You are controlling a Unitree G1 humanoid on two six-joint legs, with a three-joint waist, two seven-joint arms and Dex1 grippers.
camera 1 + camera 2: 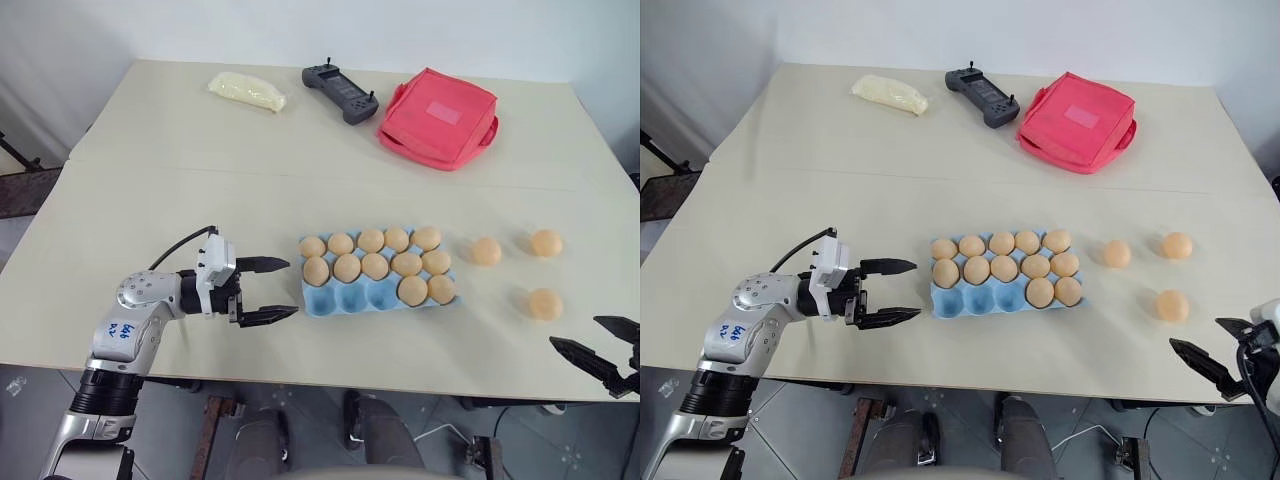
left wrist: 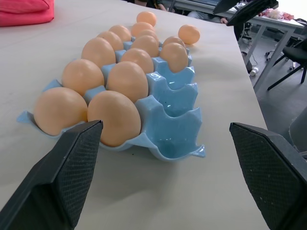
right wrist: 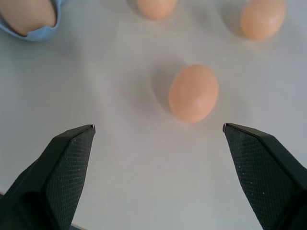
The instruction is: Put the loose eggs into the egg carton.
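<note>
The light blue egg carton (image 1: 345, 298) lies near the table's front edge, holding several tan eggs; three cups at its front left are empty. Three loose eggs lie to its right: one close by (image 1: 486, 251), one farther right (image 1: 546, 243), one nearer the front (image 1: 544, 304). My left gripper (image 1: 292, 288) is open, level, pointing at the carton's left end (image 2: 177, 103) a short way off. My right gripper (image 1: 575, 331) is open at the table's front right edge, with the nearest loose egg (image 3: 193, 93) just ahead of its fingers.
A red padded bag (image 1: 438, 118), a black handheld controller (image 1: 340, 92) and a pale yellow packet (image 1: 247, 91) lie at the back of the table. The table's front edge runs just below both grippers.
</note>
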